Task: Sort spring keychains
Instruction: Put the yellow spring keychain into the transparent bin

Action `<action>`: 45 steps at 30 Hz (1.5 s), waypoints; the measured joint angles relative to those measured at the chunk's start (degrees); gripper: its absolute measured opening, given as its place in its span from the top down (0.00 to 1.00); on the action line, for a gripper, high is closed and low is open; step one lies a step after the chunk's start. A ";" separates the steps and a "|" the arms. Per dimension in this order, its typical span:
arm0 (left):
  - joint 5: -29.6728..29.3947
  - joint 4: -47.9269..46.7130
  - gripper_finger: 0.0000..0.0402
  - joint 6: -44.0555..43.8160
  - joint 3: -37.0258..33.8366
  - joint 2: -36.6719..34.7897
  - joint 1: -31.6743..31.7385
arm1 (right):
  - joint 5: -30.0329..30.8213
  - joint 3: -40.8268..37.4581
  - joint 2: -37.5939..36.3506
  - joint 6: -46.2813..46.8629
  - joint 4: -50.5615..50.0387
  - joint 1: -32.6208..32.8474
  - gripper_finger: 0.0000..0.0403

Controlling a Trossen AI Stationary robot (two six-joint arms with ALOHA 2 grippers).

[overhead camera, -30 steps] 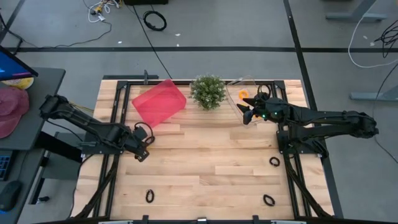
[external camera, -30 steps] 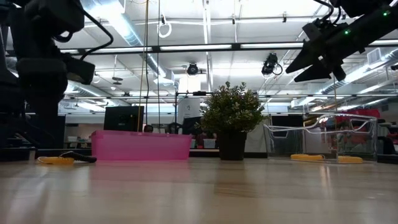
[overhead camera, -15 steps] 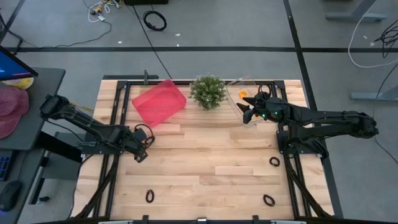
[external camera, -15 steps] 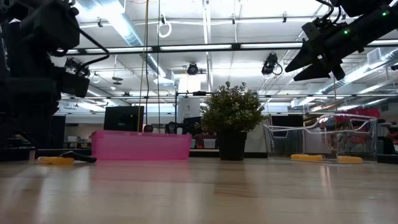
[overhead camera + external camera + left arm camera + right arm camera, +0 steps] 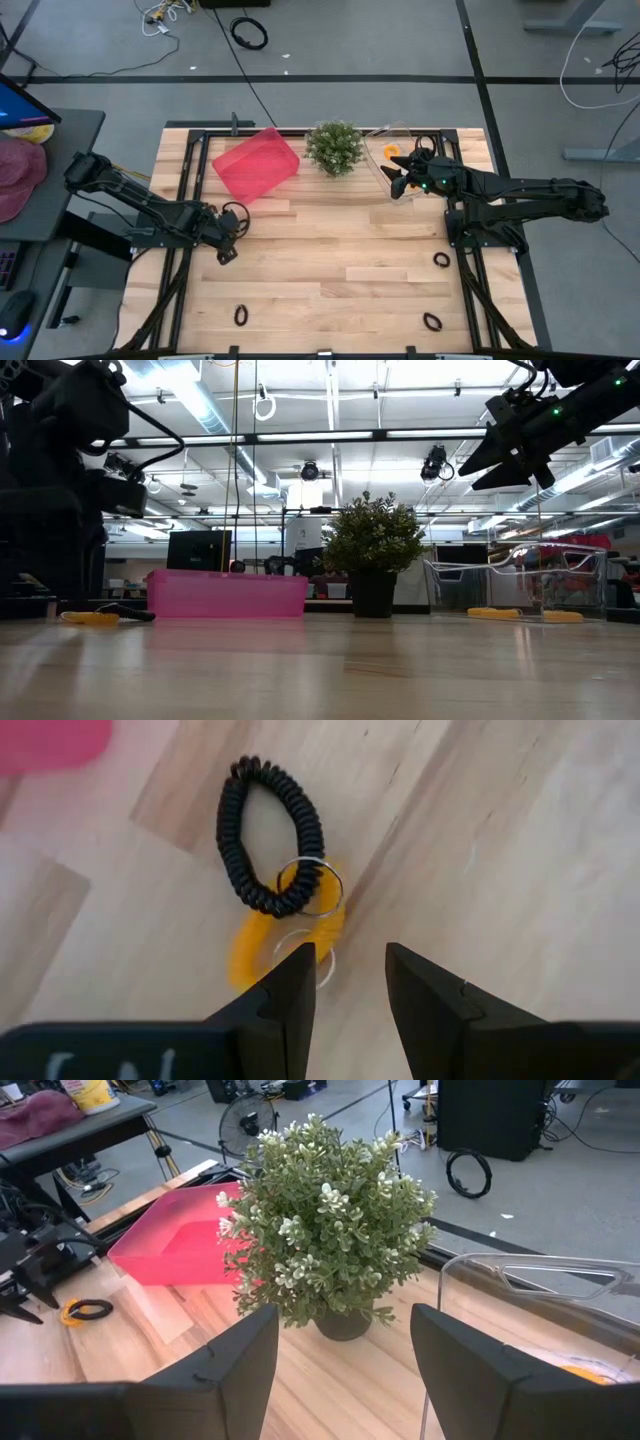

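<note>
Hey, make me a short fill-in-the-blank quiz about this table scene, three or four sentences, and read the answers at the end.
1. The small green potted plant stands between the clear plastic container and the ____ plastic bin.
2. Under the left claw, a black coiled spring keychain overlaps a ____ coiled spring keychain.
3. The right claw hovers with its jaws ____.
4. Along the table's near side lie ____ black coiled keychains.

Answers: pink; orange-yellow; open; three
</note>
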 joint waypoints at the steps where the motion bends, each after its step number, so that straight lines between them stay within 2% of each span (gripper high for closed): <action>1: -0.42 -0.03 0.69 0.46 0.00 0.00 0.02 | 0.00 0.00 0.00 0.00 0.00 0.00 0.43; 14: -1.82 -0.17 0.69 0.41 -0.02 1.08 0.33 | 0.00 0.00 0.00 -0.01 0.00 0.00 0.43; 24: 2.28 1.59 0.69 0.95 -0.07 5.92 4.03 | 0.00 0.00 0.00 -0.02 -0.01 0.00 0.43; 32: 4.46 5.02 0.69 5.13 0.03 9.64 6.35 | 0.01 0.00 0.01 -0.02 0.00 0.00 0.43; 35: 6.31 5.26 0.75 6.73 0.11 9.94 6.92 | 0.02 0.00 0.01 -0.03 0.00 0.01 0.43; 40: 8.94 5.49 0.95 6.90 0.11 9.88 7.10 | 0.02 0.00 0.02 -0.48 0.00 0.00 0.43; 45: 11.37 4.63 0.96 9.51 1.26 10.05 6.97 | 0.04 0.00 0.02 -0.73 0.08 0.02 0.43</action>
